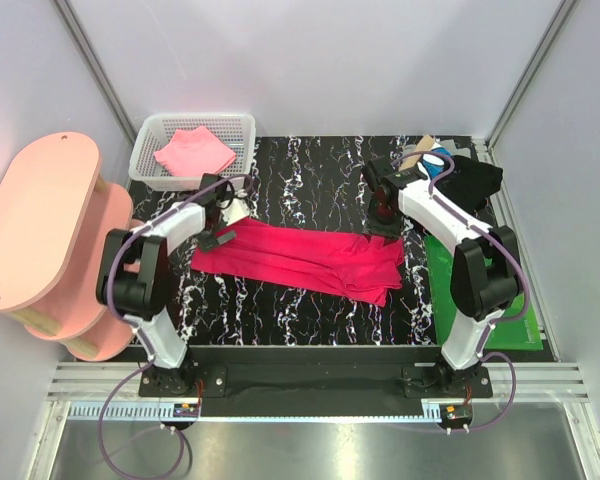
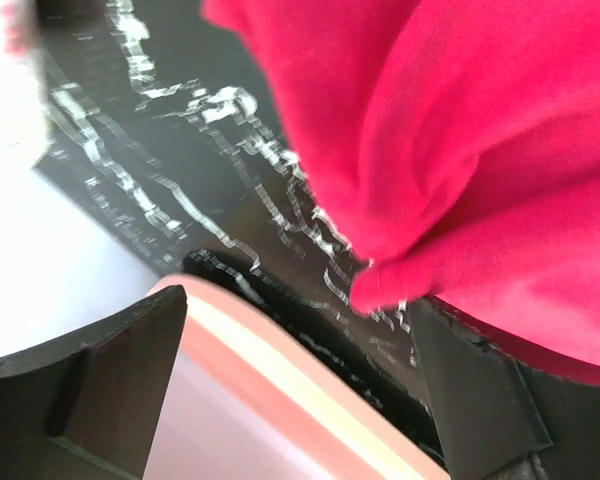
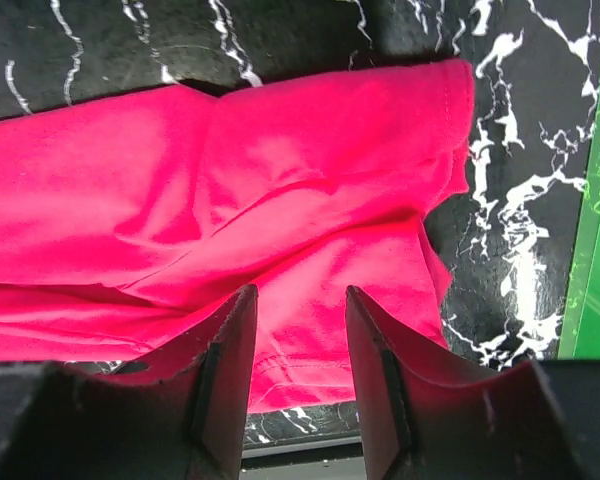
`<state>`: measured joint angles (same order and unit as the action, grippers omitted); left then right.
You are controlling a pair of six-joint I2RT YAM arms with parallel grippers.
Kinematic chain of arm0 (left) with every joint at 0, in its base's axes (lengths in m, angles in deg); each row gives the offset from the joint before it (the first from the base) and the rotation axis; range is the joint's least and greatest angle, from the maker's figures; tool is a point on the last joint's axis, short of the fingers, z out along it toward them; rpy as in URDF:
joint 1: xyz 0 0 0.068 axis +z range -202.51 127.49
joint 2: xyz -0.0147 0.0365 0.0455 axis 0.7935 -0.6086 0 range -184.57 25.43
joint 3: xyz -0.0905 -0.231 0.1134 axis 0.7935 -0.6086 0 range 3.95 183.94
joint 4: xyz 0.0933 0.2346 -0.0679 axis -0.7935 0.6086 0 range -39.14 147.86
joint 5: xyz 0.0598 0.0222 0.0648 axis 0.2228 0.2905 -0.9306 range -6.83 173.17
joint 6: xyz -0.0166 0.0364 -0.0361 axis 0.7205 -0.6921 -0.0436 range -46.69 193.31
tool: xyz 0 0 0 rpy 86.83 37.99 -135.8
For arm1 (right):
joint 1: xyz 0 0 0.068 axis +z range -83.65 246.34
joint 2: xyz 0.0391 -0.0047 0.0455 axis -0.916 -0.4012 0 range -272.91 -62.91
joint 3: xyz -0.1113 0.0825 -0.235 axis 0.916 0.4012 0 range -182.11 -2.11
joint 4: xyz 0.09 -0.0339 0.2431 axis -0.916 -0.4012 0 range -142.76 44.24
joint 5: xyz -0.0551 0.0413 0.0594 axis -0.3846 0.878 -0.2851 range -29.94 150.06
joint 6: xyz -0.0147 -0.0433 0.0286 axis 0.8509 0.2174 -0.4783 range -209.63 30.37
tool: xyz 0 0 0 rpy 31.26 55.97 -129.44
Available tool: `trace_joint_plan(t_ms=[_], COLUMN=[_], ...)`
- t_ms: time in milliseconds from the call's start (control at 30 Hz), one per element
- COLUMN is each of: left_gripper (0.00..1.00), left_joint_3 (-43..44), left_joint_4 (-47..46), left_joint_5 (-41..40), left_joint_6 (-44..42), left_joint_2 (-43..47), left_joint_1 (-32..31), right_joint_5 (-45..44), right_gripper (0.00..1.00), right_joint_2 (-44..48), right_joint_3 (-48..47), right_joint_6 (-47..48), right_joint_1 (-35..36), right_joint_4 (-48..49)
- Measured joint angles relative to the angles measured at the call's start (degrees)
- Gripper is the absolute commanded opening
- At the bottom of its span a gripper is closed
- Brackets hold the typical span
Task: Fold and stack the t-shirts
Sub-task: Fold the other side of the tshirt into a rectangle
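1. Pincers: left gripper [image 2: 295,335] gapes wide and empty; right gripper [image 3: 300,300] stands half apart, also empty.
2. Red shirt [image 1: 310,255] lies as a long folded strip on the table [image 1: 310,170], one gripper at each end.
3. Judgement: laid out ready for a cross-fold.

left gripper [image 2: 295,308] spread wide, right gripper [image 3: 300,297] narrowly parted, both empty

Inspected: a white plastic mesh basket [image 1: 143,160] sits at the far-left corner of the black, white-veined tabletop [image 1: 310,170]. A pink three-tier shelf [image 1: 35,225] stands off the left edge, near the basket. A flat green mat [image 1: 437,300] lies along the right side.
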<state>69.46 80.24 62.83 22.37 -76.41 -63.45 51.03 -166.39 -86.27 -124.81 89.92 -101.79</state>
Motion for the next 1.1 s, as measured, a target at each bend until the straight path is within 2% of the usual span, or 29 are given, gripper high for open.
trace_joint_plan(t_ms=[200, 333, 433, 533, 833, 1100], left_gripper=[0.99, 0.99, 0.98, 0.98, 0.97, 0.97], left_joint_3=[-4.3, -5.3, -6.8, -8.9, -9.6, -9.6], left_joint_4=[3.1, 5.9, 6.9, 7.5, 8.3, 8.2], left_joint_5=[2.0, 7.7, 9.9, 11.3, 14.3, 16.2], left_joint_6=[3.1, 5.6, 7.1, 8.0, 9.2, 9.5], left_joint_2=[12.9, 18.1, 17.4, 15.4, 9.8, 9.1], left_joint_1=[-6.3, -9.4, -9.0, -8.6, -4.0, -1.2], right_joint_5=[0.9, -0.4, -1.7, -3.1, -5.1, -5.0], right_gripper=[0.5, 0.5, 0.49, 0.47, 0.46, 0.45], right_joint_2=[2.1, 7.5, 8.9, 8.9, 7.8, 2.6], right_joint_3=[0.9, 3.6, 4.2, 5.1, 6.1, 6.2], right_joint_6=[1.9, 4.3, 6.9, 9.3, 12.2, 13.0], right_joint_1=[2.3, 10.3, 16.3, 19.3, 20.6, 21.8], right_joint_4=[0.6, 0.3, 0.4, 0.5, 0.6, 0.7])
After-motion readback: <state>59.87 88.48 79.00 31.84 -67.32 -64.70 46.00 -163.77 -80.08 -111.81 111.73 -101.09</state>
